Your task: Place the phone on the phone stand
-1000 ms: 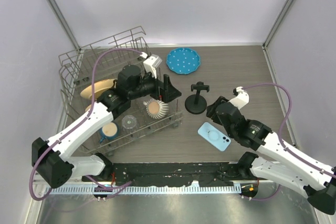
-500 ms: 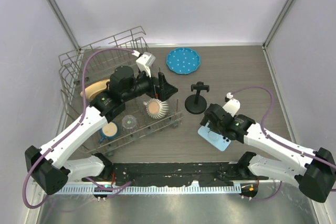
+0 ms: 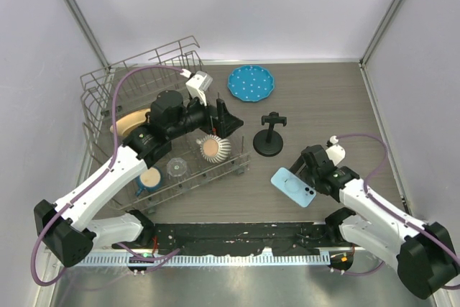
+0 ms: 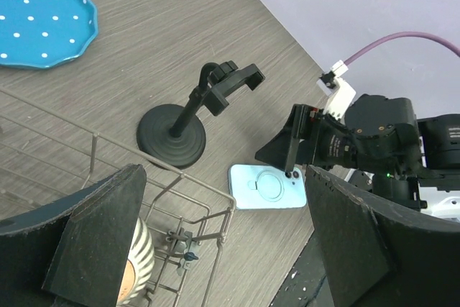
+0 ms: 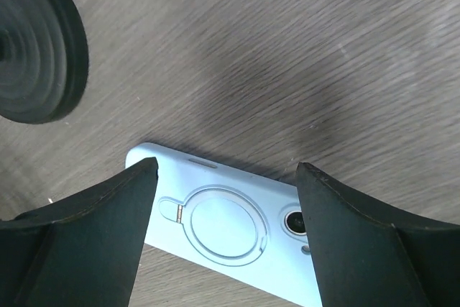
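Right pincer wide above the phone, lying face-down, near the phone stand, left pincer wide

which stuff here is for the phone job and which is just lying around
For the job: phone, stand.
Lying about: blue plate, rack, striped cup in the rack.

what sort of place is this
Likely a lab robot test cell: left arm and right arm bolted to the table edge, plain walls boxing it in, and staged props: dish rack, phone, phone stand.
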### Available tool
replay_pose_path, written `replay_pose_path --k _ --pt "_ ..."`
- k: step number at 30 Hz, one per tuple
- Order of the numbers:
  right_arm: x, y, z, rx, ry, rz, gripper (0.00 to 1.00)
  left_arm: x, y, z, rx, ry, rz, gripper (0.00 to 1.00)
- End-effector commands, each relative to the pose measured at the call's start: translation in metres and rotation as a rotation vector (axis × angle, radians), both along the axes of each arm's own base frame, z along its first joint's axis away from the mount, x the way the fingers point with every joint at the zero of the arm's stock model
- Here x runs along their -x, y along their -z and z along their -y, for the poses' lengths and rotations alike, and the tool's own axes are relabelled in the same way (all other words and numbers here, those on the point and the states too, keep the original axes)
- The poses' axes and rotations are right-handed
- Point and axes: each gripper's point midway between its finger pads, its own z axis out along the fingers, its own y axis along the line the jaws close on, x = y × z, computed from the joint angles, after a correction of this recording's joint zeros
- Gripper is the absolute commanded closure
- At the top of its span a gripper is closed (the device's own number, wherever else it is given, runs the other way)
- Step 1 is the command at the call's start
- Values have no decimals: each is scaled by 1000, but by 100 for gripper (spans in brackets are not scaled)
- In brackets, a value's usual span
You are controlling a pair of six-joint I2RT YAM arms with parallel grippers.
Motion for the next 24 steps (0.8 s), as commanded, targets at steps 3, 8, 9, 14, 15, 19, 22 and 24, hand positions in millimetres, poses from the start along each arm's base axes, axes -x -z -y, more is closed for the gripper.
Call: replay_pose_path --k 3,8,9,14,15,19,22,24 --pt "8 26 -28 -119 -96 -70 18 0 -18 -3 20 -7 68 2" --pt "25 26 -46 -244 -143 -86 19 1 -17 0 21 3 59 2" --pt "28 24 -50 -264 -146 -85 19 1 -16 0 19 4 56 3" --pt "34 1 -67 -308 -192 -40 19 1 -16 0 22 7 53 2" --pt "35 -1 -71 -311 -198 -38 19 1 -16 1 23 7 55 2" --pt "47 -9 -110 -352 -326 -43 19 -1 -14 0 18 3 53 2" --pt "47 -4 -119 -222 -384 -56 18 -2 -13 0 14 -1 53 2" --pt "46 3 -120 -115 -413 -92 17 -2 -12 0 10 -4 52 2"
